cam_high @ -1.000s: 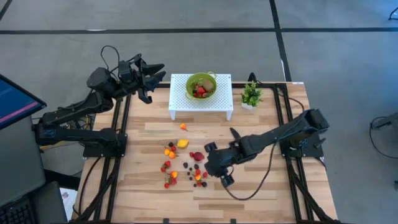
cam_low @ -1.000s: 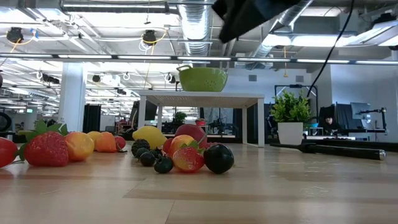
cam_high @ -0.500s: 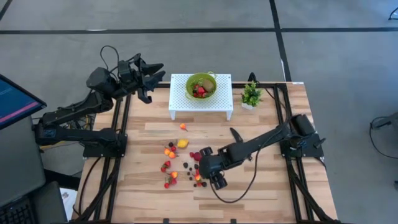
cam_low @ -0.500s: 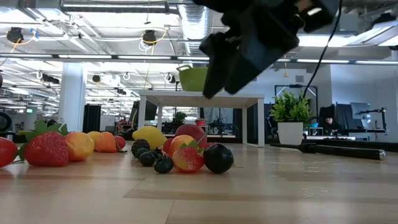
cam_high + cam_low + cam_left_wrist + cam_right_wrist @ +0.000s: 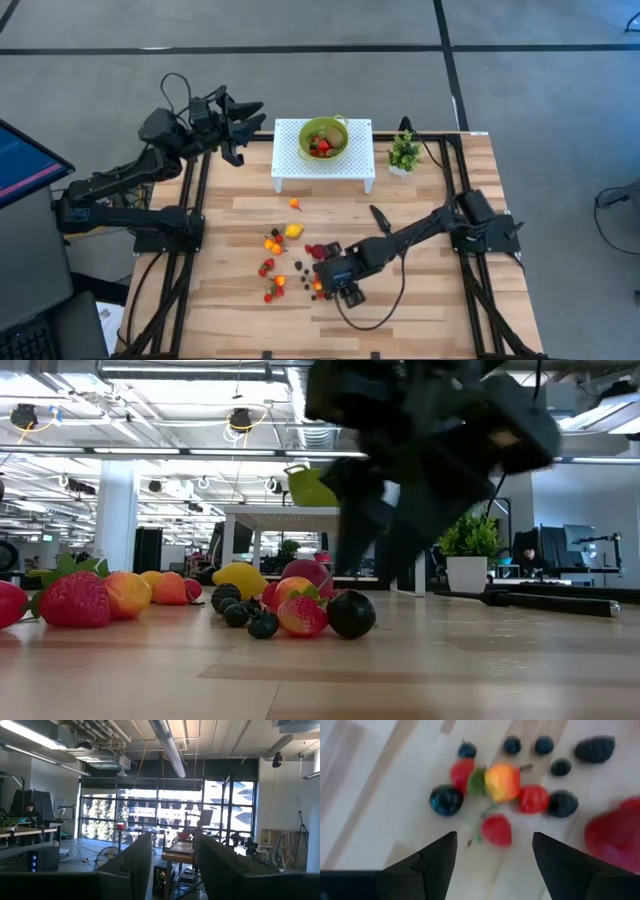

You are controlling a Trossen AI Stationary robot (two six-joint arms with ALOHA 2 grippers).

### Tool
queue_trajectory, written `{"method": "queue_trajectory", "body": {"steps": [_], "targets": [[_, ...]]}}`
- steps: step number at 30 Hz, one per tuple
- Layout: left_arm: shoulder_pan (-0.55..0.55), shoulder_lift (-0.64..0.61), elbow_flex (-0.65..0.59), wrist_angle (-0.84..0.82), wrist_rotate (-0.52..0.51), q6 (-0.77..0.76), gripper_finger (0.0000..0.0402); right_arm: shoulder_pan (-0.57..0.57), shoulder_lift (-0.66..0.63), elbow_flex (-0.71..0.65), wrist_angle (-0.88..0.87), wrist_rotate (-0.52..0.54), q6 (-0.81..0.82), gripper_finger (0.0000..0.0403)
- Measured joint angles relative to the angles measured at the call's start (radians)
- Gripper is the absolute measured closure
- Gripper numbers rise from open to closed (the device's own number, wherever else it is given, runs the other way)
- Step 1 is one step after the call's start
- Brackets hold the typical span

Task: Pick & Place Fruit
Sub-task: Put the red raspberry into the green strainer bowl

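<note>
The right pincer (image 5: 322, 285) is hanging open right over a small red berry (image 5: 496, 830) near the table's front edge; the left pincer (image 5: 252, 118) is waiting half open, far off.

Fluorescent strips (image 5: 200, 452) are glowing along an open ceiling of silver ducts (image 5: 318, 400) — white columns (image 5: 116, 510) are standing below. Tall windows (image 5: 170, 815) are letting daylight in; grey floor (image 5: 540, 90) is surrounding the wooden table (image 5: 420, 300).

**Lighting and picture quality**

Even, bright overhead light; ceiling strip lights (image 5: 200, 452) glare in low view. Right gripper (image 5: 420, 510) motion-blurred there. Right wrist view soft, fruit (image 5: 502, 782) smeared. Left wrist view dim, windows (image 5: 165, 815) backlit
</note>
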Motion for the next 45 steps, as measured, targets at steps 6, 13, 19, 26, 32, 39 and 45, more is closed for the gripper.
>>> {"method": "queue_trajectory", "body": {"steps": [6,13,19,26,32,39,45], "targets": [[0.000,0.000,0.000,0.006,0.000,0.000,0.0259,-0.008,0.069,0.008,0.046,0.000,-0.003,0.0148],[0.000,0.000,0.000,0.010,0.000,0.000,0.0259,-0.015,0.079,0.009,0.034,-0.007,0.033,0.0171],[0.000,0.000,0.000,0.008,0.000,0.000,0.0259,-0.014,0.074,0.007,0.034,-0.011,0.031,0.0245],[0.000,0.000,0.000,0.008,0.000,0.000,0.0259,-0.013,0.073,0.007,0.031,-0.028,0.030,0.0329],[0.000,0.000,0.000,0.008,0.000,0.000,0.0259,-0.013,0.062,0.006,-0.016,-0.026,0.030,0.0337],[0.000,0.000,0.000,0.008,0.000,0.000,0.0259,-0.016,-0.021,0.004,-0.039,-0.022,0.030,0.0355],[0.000,0.000,0.000,0.008,0.000,0.000,0.0259,-0.029,-0.124,0.004,-0.040,-0.023,0.030,0.0398]]}}
